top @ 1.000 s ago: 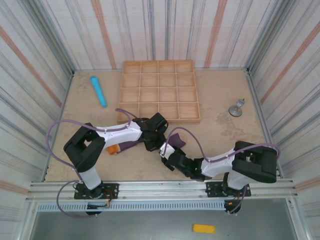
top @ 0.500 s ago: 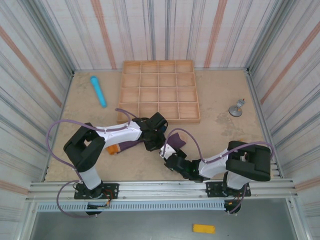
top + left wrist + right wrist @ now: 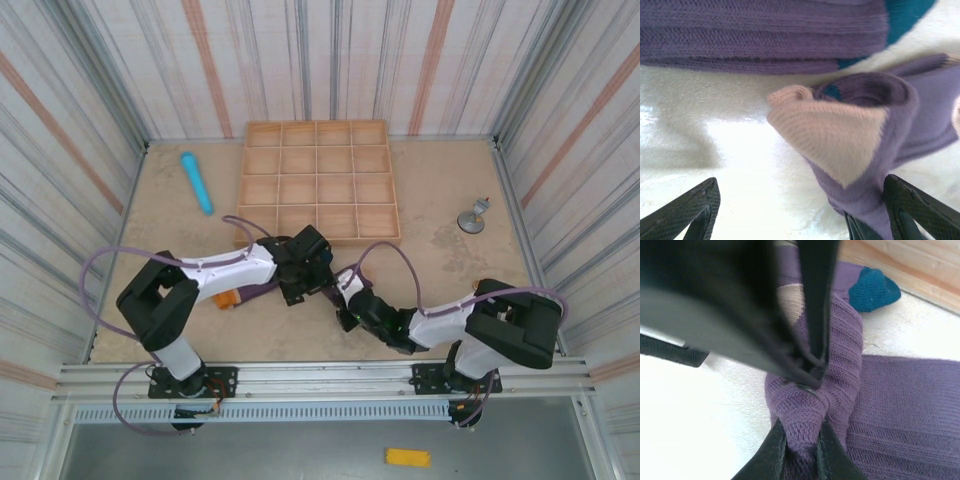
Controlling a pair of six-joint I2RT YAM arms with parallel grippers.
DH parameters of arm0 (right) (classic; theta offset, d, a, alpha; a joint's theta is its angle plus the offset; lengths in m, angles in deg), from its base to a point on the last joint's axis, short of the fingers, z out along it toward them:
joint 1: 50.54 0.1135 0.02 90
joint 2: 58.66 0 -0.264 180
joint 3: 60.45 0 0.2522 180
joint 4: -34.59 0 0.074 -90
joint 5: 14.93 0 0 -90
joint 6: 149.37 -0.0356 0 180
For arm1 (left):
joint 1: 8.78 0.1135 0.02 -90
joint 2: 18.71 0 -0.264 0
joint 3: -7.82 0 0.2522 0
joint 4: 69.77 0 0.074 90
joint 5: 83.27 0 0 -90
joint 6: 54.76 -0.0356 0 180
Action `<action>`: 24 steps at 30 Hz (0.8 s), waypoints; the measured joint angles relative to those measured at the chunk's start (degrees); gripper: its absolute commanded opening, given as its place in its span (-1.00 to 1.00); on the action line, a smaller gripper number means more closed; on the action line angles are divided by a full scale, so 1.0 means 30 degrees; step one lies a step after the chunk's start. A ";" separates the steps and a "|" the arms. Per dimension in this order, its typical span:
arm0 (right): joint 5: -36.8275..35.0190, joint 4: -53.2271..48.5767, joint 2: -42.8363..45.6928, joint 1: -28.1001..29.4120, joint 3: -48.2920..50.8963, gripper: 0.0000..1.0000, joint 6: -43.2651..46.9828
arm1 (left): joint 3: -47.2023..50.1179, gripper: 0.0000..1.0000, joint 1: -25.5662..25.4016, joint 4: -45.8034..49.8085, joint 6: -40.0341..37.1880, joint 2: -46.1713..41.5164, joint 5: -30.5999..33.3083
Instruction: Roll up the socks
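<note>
The purple socks lie on the table in front of the tray, with an orange accent at their left end. My left gripper hovers low over them. In the left wrist view it stands open, a folded sock end with a cream patch between its fingers. The other sock lies beyond, its teal toe to the right. My right gripper sits close beside the left. It is shut on a bunched purple fold of sock.
A wooden tray of square compartments stands just behind the socks. A light blue cylinder lies at the back left and a small grey metal piece at the right. The left gripper's black body is close beside the right gripper's fingers.
My left gripper has opened and let go of the sock. My right gripper has moved slightly to the right and closed on a sock fold.
</note>
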 measured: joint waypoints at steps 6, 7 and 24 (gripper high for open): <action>0.3767 0.0947 0.0670 -0.2419 0.0925 -1.00 -0.2907 | 0.0204 0.65 -0.0546 -0.0634 -0.0350 -0.1515 0.1071; 0.4240 0.1086 0.0670 -0.2696 0.1005 -1.00 -0.3366 | 0.0204 0.63 -0.0576 -0.0736 -0.0415 -0.1559 0.1209; 0.7533 0.0408 0.1931 -0.5289 0.1880 -1.00 -1.0258 | 0.0546 0.37 -0.1421 -0.1945 -0.1792 -0.1013 0.2295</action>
